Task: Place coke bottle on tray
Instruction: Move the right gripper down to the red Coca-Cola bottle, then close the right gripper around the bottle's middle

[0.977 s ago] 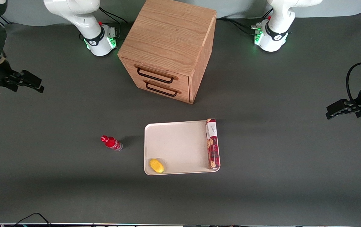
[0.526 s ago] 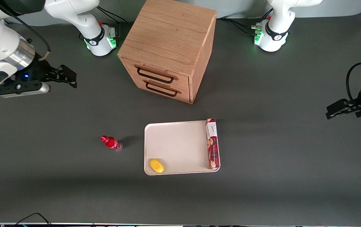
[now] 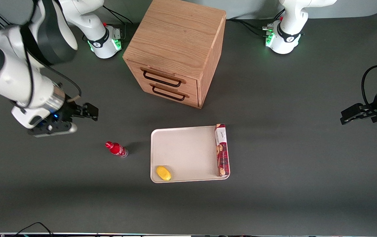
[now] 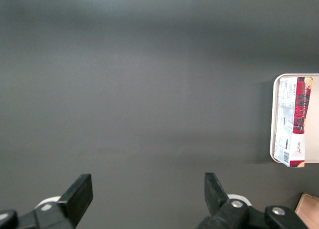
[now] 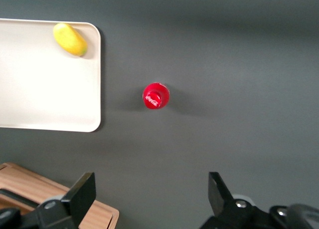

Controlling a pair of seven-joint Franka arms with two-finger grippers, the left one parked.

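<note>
The coke bottle (image 3: pixel 116 149) is small and red with a red cap, and stands upright on the dark table beside the tray, apart from it. It also shows from above in the right wrist view (image 5: pixel 156 96). The cream-white tray (image 3: pixel 185 144) lies flat in front of the drawer cabinet; its rim shows in the right wrist view (image 5: pixel 97 79). My right gripper (image 3: pixel 89 112) is open and empty, above the table, farther from the front camera than the bottle and toward the working arm's end. In the right wrist view the gripper (image 5: pixel 149 194) has its jaws wide apart with nothing between them.
A yellow lemon (image 3: pixel 163 173) lies in the tray's near corner. A long red cookie box (image 3: pixel 221 149) lies along the tray's edge toward the parked arm. A wooden drawer cabinet (image 3: pixel 175 49) with two drawers stands farther back.
My right arm has swung in from the working arm's end of the table, nearer to the bottle and the front camera. The bottle, tray, lemon and box have not moved.
</note>
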